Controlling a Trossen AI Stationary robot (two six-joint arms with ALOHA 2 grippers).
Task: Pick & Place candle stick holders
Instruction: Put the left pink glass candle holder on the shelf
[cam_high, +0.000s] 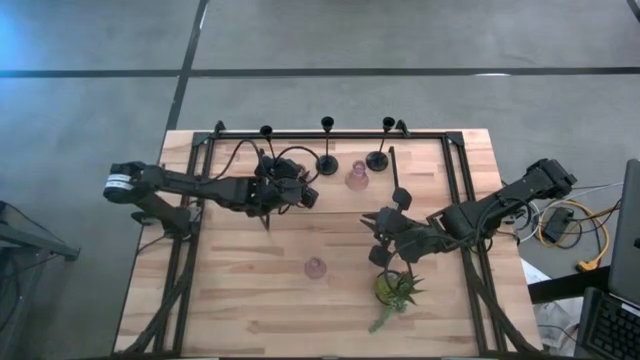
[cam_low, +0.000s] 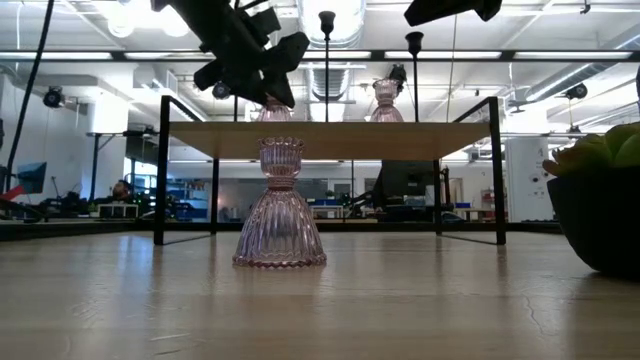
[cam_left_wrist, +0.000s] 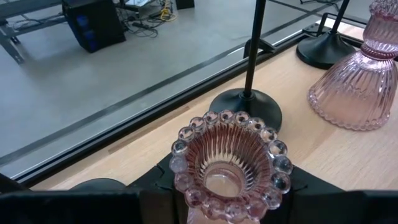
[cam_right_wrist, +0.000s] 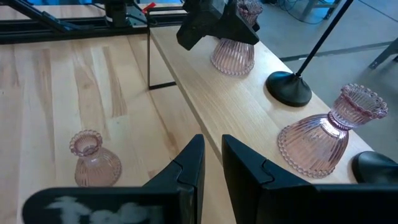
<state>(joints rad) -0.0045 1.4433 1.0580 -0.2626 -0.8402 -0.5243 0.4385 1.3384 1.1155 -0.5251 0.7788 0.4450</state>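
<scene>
No readable text, label, brand or number shows anywhere.

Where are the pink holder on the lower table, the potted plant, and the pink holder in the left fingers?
Table pink holder (cam_low: 279, 220): low view, ribbed skirt.
Potted plant (cam_high: 392, 289): high view, pot.
Held pink holder (cam_left_wrist: 231, 163): left wrist view, beaded cup.

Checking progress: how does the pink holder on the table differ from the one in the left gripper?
The table holder stands free on the low tabletop; the gripped holder is clamped by the left gripper. The table holder is down low; the gripped one is at the raised shelf. Both: upright, pink ribbed glass.
</scene>
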